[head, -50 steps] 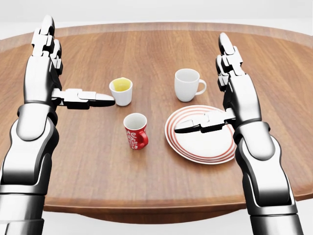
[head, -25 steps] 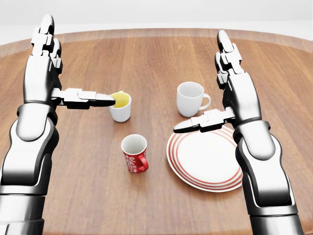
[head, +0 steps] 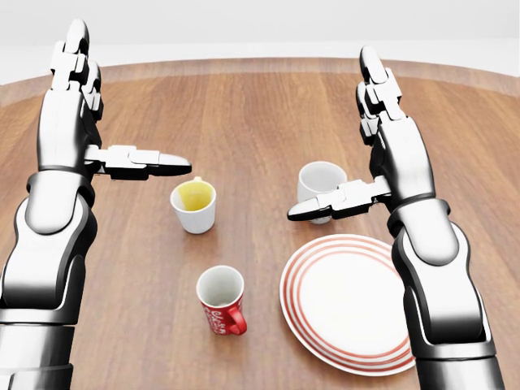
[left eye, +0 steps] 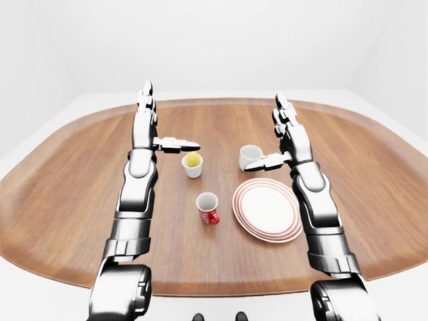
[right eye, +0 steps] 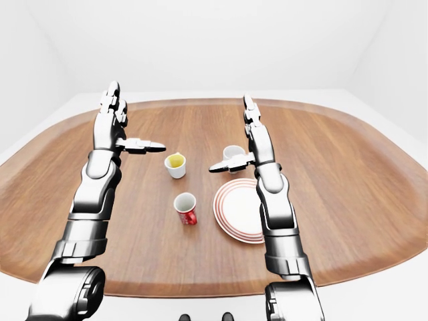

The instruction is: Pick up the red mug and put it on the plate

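White fingers of both hands spread apart, holding nothing. Left hand (head: 77, 122) raised at 10 o'clock in head view, right hand (head: 382, 142) at 2 o'clock, above white mug (head: 318, 183). Red mug (head: 222, 299) upright on wooden table (head: 244, 114), at 6 o'clock, just left of plate (head: 345, 302), apart from it. Yellow-lined cup (head: 194, 205) beyond. Plate bare. Judgement: task at start; reach, grasp, lift, placing all left.

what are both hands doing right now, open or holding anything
Left hand: open, empty, raised above the table.
Right hand: open, empty, raised beside the white cup.
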Controlling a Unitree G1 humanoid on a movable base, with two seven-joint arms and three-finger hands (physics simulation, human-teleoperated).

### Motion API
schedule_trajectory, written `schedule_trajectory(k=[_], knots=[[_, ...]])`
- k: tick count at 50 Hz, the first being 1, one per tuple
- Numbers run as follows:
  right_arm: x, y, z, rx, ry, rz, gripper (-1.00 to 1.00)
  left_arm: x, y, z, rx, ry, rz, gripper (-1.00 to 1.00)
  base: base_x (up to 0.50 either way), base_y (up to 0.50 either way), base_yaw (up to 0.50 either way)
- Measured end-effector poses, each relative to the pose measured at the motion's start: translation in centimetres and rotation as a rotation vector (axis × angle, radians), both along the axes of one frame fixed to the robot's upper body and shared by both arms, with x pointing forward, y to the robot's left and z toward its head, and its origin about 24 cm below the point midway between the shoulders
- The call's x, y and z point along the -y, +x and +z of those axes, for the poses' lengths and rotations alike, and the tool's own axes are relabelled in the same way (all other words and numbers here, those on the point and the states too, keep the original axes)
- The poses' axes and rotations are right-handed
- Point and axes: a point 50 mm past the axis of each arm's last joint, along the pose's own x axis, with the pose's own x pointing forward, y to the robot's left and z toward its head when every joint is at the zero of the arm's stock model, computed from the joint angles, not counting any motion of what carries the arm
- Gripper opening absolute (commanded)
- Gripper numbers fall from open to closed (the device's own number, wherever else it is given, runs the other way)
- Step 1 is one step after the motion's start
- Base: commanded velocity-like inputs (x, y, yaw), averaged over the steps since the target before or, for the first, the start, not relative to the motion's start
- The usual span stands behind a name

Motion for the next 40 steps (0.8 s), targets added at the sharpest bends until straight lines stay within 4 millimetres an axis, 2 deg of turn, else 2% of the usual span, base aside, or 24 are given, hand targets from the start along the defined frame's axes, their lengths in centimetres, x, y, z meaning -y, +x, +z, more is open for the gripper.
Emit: schedule_trajectory(k=[40], knots=[[-0.33,-0.09,0.14,0.006,-0.013,0.016,1.0,-0.06,-0.23,0.27,0.016,0.002,0.001,1.0,0.27,0.0,0.0]])
